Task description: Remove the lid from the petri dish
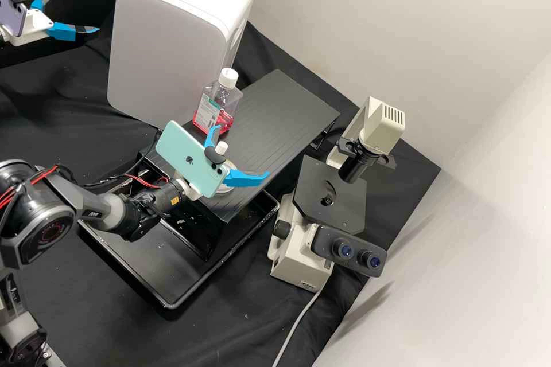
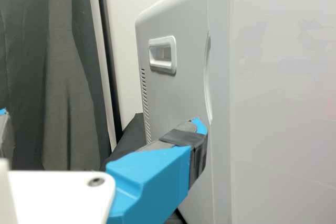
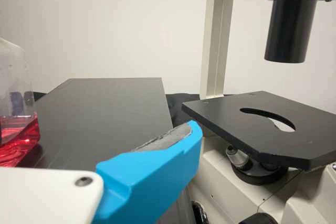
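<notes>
Far left, the left gripper (image 1: 74, 10) hangs over the bench (image 1: 69, 103), fingers spread and holding nothing, its nearer finger close to the side wall of the white box (image 1: 178, 34). The box stands at the back, with the slab (image 1: 287, 109) running up beside its lower front. A black tray (image 1: 172, 281) juts from under the slab's near end toward the bench's front edge. The right gripper (image 1: 243, 149) is over that near end, released, fingers wide. Between them in the high view sits the dish (image 1: 232, 171) — a pale round rim on the slab, largely hidden by the gripper; its lid I cannot tell apart. Behind it, by the box, a capped flask (image 1: 215, 104) stands upright on the slab with red liquid in its lower part. Beyond the flask the slab's ridged top runs to its far edge. The microscope (image 1: 333, 206) stands just beside the slab's right edge — its stage (image 1: 330, 195) near the slab.
</notes>
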`<state>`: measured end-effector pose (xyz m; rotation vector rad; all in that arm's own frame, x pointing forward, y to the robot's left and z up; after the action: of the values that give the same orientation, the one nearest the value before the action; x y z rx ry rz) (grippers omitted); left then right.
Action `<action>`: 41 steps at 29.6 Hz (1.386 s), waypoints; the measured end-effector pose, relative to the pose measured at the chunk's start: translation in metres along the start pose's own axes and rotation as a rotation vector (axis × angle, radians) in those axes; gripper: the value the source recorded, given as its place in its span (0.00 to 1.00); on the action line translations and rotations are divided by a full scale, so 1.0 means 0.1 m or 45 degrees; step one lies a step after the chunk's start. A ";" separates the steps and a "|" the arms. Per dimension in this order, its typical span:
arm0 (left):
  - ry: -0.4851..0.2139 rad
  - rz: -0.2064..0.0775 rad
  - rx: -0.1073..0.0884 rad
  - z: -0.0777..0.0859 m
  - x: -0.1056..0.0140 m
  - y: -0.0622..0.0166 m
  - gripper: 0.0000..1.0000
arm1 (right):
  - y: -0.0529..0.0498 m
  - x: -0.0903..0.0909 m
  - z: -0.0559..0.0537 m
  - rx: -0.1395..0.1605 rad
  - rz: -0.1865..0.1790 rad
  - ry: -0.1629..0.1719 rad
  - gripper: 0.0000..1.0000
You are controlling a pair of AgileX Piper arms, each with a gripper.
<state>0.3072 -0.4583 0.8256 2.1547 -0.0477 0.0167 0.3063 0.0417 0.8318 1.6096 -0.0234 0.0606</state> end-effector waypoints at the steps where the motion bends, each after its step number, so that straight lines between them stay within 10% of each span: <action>1: 0.000 0.000 0.000 0.00 0.00 0.000 1.00 | 0.00 0.00 0.00 0.000 0.000 0.000 1.00; 15: -0.009 -0.002 -0.003 0.03 0.00 -0.005 1.00 | 0.00 0.00 0.00 0.000 0.000 0.000 1.00; 23: -0.168 -0.035 -0.017 0.42 -0.03 -0.085 1.00 | 0.00 0.00 0.00 0.000 0.000 0.000 1.00; 27: -0.288 -0.030 -0.006 0.64 -0.05 -0.204 1.00 | 0.00 0.00 0.00 0.000 0.000 0.000 1.00; 31: -0.362 -0.064 -0.048 0.76 -0.11 -0.383 1.00 | 0.00 0.00 0.00 0.000 0.000 0.000 1.00; 41: -0.494 -0.196 -0.036 0.98 -0.40 -0.705 1.00 | 0.00 0.00 0.00 0.000 0.000 0.000 1.00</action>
<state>0.2691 -0.5004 0.7113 2.0994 -0.1053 -0.4886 0.3063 0.0417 0.8318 1.6096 -0.0234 0.0606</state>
